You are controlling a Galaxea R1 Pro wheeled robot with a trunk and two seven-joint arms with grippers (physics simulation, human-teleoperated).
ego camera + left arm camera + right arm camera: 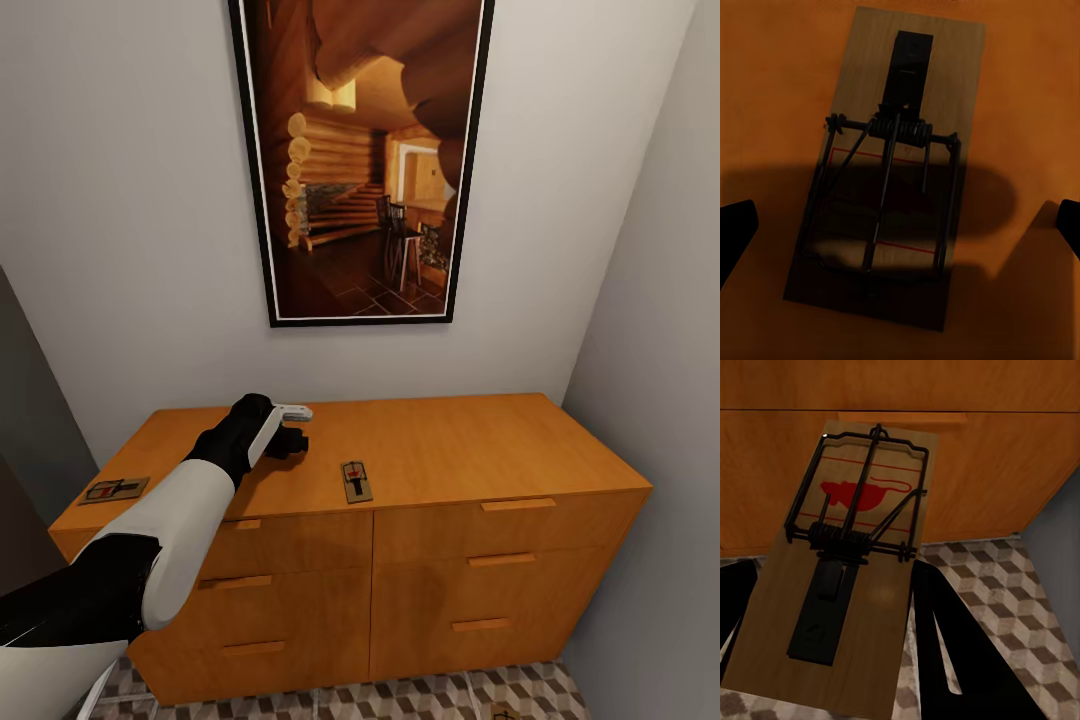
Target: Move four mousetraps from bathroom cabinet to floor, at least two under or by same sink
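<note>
On the orange-brown cabinet point(450, 440) one mousetrap point(356, 480) lies near the middle of the top. Another mousetrap point(113, 489) lies at its left end. My left gripper point(290, 438) hovers over the top, just left of the middle trap. In the left wrist view a mousetrap point(889, 165) lies flat on the wood between the open fingertips point(735, 232), in their shadow. My right gripper point(832, 574) is shut on a mousetrap point(851, 555) with a red mouse print. It holds the trap low in front of the cabinet drawers point(1005, 472), above the bathroom floor point(1020, 585).
A large framed picture point(365, 160) hangs on the wall above the cabinet. A grey wall point(660, 350) closes in on the right and a dark panel point(25, 420) on the left. Cube-patterned floor tiles point(440, 695) run along the cabinet's base.
</note>
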